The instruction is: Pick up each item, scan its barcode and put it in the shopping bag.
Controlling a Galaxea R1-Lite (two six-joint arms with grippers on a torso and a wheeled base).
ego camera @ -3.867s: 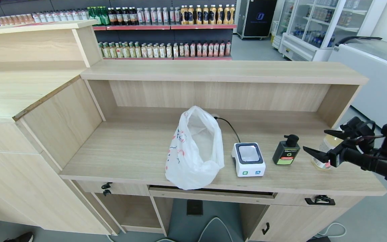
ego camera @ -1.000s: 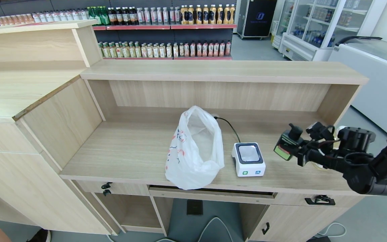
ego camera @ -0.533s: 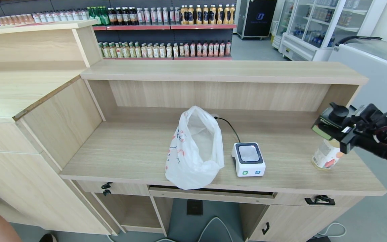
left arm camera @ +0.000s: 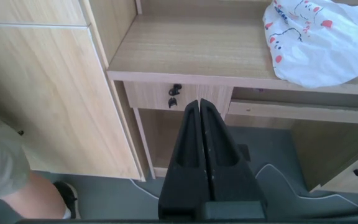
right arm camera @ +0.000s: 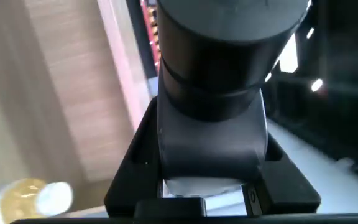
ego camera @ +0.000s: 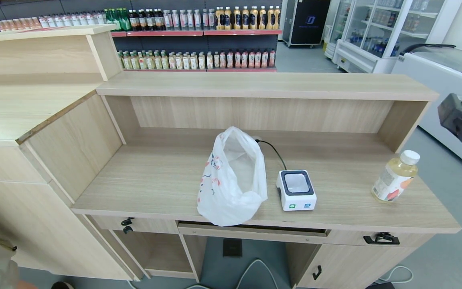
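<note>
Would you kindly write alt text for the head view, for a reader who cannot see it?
A wooden checkout counter holds an open white shopping bag, a barcode scanner right of it, and a white-capped drink bottle at the right end. Drink shelves stand behind.

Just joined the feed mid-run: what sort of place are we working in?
Most likely a convenience store checkout: a wooden counter with a barcode scanner and shopping bag, shelves of bottled drinks behind, glass-door fridges to the right.
</note>
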